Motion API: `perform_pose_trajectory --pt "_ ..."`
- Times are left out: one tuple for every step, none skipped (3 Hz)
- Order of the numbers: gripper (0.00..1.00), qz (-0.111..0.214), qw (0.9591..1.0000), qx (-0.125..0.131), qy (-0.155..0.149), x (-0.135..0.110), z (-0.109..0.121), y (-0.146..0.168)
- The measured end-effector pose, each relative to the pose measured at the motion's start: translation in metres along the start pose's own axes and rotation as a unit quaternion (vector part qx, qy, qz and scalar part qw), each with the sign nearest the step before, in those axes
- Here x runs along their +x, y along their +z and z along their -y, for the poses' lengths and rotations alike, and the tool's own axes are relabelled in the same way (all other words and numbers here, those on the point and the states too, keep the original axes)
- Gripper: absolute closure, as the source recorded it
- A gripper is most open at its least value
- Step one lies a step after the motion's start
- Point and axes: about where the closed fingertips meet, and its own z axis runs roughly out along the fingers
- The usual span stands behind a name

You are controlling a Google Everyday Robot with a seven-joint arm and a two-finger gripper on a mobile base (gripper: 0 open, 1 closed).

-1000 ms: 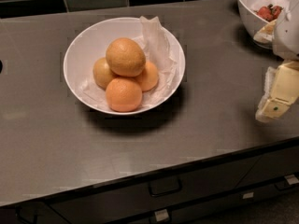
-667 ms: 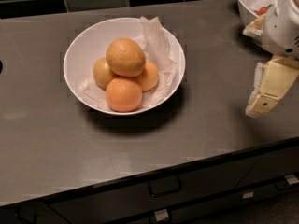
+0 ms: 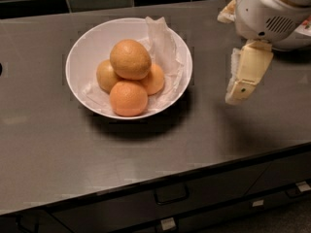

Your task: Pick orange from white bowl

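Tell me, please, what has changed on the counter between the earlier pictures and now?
The gripper has moved left over the counter, from near the right edge of the view toward the white bowl. It is still apart from the bowl, on its right side. Nothing was picked up. The orange stays on top of the other fruit, and the bowl and its paper have not moved.

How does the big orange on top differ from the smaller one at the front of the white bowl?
The orange is larger and dull yellowish-tan; the front orange is smaller and brighter orange-pink. The orange sits on top of the pile; the front orange lies low by the near rim of the white bowl. Both are roundish and untouched: the gripper is to the right of the bowl.
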Motion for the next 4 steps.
perform_pose_trajectory --pt "0.00 0.000 1.0000 0.000 0.000 0.000 0.000 0.000" --pt "0.00 0.011 0.9995 -0.008 -0.028 -0.021 0.007 0.010" --pt "0.00 0.036 0.9980 -0.014 -0.051 -0.052 0.019 0.026" --pt "0.00 0.069 0.9956 -0.020 -0.061 -0.077 0.027 0.043"
